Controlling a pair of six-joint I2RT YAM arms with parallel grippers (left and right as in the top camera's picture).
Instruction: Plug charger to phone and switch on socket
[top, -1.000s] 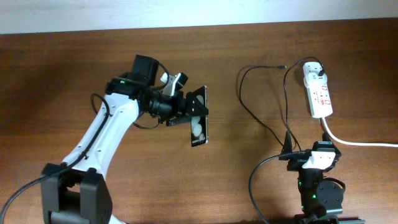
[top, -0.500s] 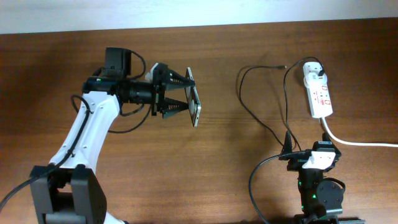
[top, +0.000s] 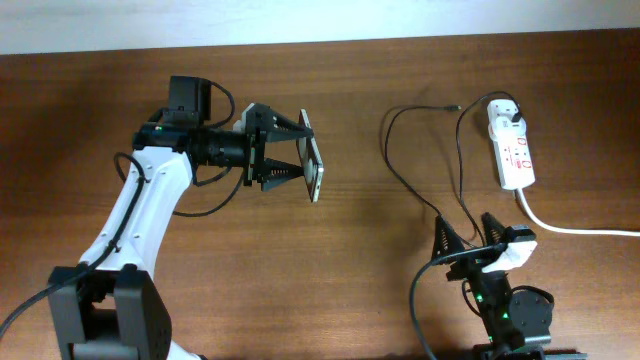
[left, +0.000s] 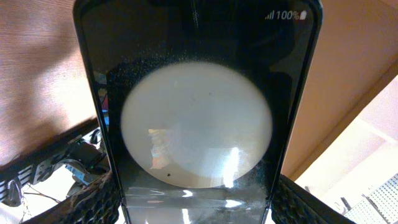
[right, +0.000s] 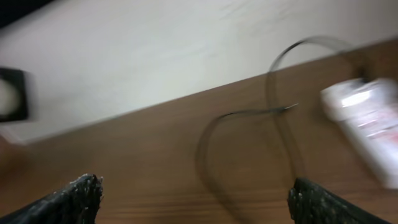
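— Where's the phone (top: 314, 170)?
— Your left tool (top: 301, 152) grips it, glossy and black, well left of the white socket (top: 511, 148). Only the wrist view shows "100%".
— Right tool (top: 468, 232)?
— Spread open, near the thin charger (top: 387, 150).

- The whole picture is blurred.
- The right gripper (right: 198, 198) is spread wide, its 2 black fingers (right: 81, 198) in the lower corners.
- A thin black cable (right: 249, 112) curls in loops on the brown table (right: 124, 162).
- A white power strip (right: 367, 118) with red marks lies at the right edge, beside the cable.
- A pale wall (right: 155, 50) stands behind.
- A dark square shape (right: 12, 93) sits at the left edge, too blurred to name.
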